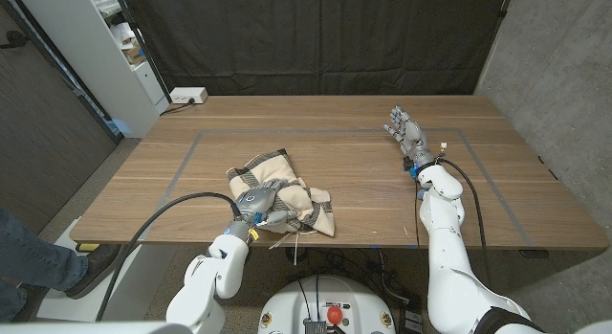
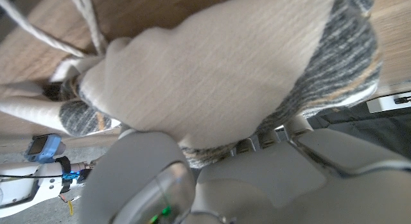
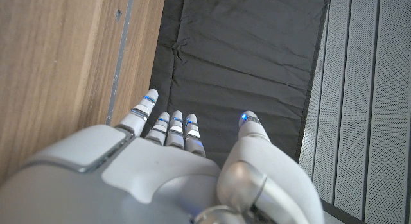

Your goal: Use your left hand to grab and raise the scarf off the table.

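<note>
Left hand (image 1: 260, 198) sits right on top of the cream, grey-striped woven scarf (image 1: 287, 186), at the part of the cloth nearest the robot. Its fingers curl down into the folds, and in the left wrist view the cloth (image 2: 212, 76) bunches up tight against the hand (image 2: 212, 185), but the hand is still open, only starting to close on the scarf. The scarf lies crumpled on the wooden desk (image 1: 363, 152), close to the desk's near edge and a little toward its left side. Most of the cloth reaches away from the hand, toward the far edge. Its long way runs slanting, from the far left down to the near right. It seems to rest on the desk, not yet lifted, so the next move is closing the fingers on the cloth.

Right hand (image 1: 405, 130) is well apart from the scarf, over on the desk's right side, with fingers spread and nothing in it. The left hand is much nearer.

Count: one scarf, one desk, two robot hands.
</note>
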